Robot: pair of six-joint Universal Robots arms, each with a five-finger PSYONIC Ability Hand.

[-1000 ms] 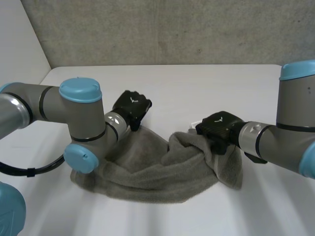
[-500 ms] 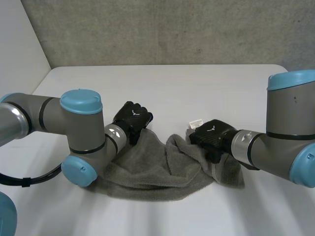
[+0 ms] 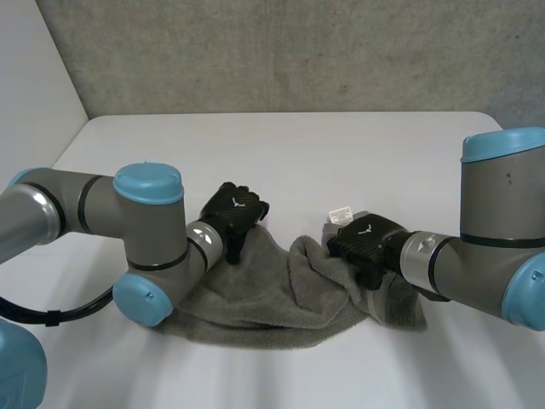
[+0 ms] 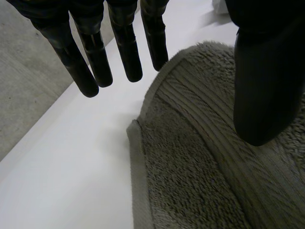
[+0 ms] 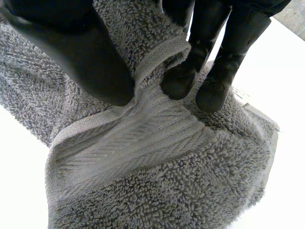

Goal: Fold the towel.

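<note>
A grey towel (image 3: 264, 302) lies bunched on the white desk (image 3: 341, 153), toward 6 o'clock from the desk's middle. Its 9 o'clock end is hidden behind the left arm (image 3: 153, 247), and its 3 o'clock end runs under the right forearm (image 3: 477, 273). The left hand (image 3: 234, 211) sits at the towel's 11 o'clock edge. In its wrist view the fingers (image 4: 95, 62) are straight and spread over bare desk just past the hem, with the thumb (image 4: 262, 90) over the cloth; whether the thumb touches it cannot be told. The right hand (image 3: 362, 240) is at the towel's 2 o'clock end, fingers (image 5: 183, 78) and thumb (image 5: 90, 67) pinching a raised fold of the hem. A small white label (image 3: 341, 213) pokes out at 11 o'clock from that hand, its print too small to read.
</note>
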